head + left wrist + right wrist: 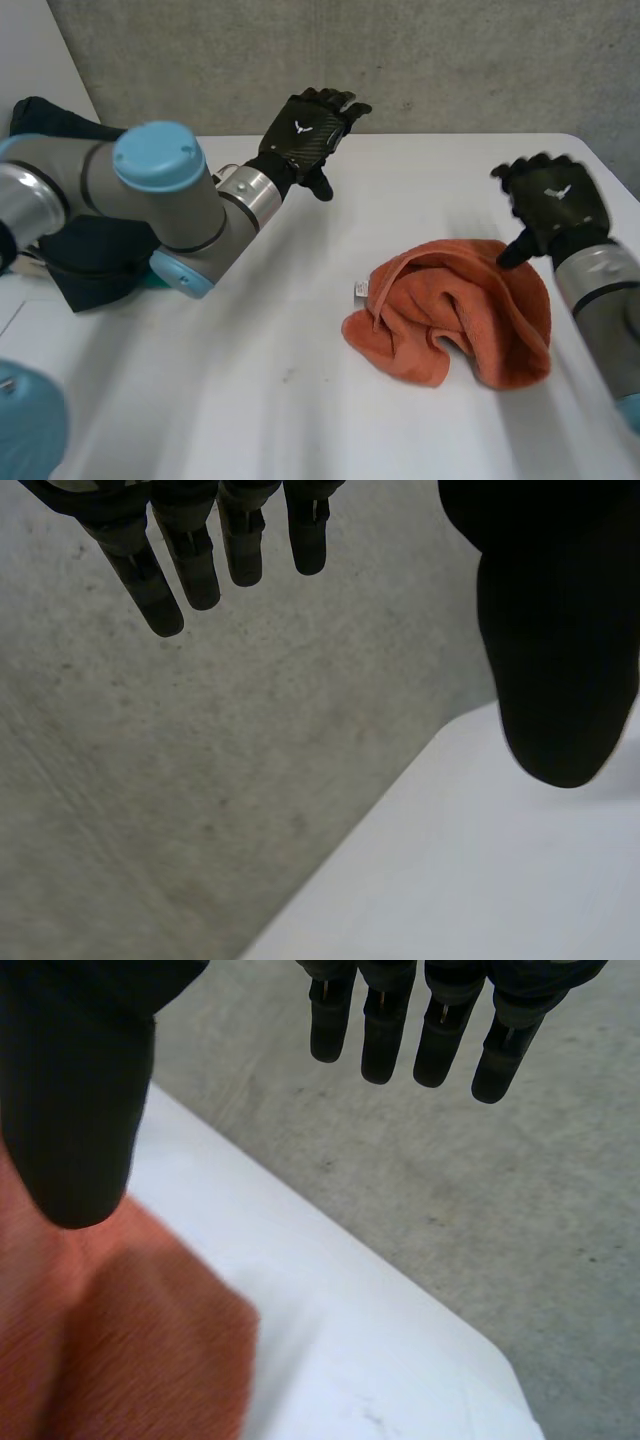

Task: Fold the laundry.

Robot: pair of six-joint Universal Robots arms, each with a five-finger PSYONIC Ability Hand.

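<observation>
Head view: orange towel (455, 310) lies crumpled in a loose heap on the white table (300, 400), right of centre, nothing squared up, small white tag (360, 290) at its edge on the side facing the left arm. Right hand (552, 205) hovers at the towel's far right edge, thumb pointing down at the cloth; cannot tell whether the thumb tip touches it. Left hand (305, 130) is raised over the far side of the table, well apart from the towel, fingers straight, holding nothing. A dark cloth (90, 255) sits behind the left arm at the table's edge.

Left wrist view: fingers (200, 565) hang straight and relaxed, thumb (560, 670) set wide from them, nothing between; beyond them, a concrete wall (200, 780) and bare table.

Right wrist view: fingers (440, 1045) straight, thumb (70, 1110) held apart, no cloth pinched; towel lies under the thumb side of the palm.

Judgement: fold not begun; step in hand is the approach. Next move calls for finding a corner or edge, pinching it, and spreading the towel flat, with the left hand brought over to the tag side.
</observation>
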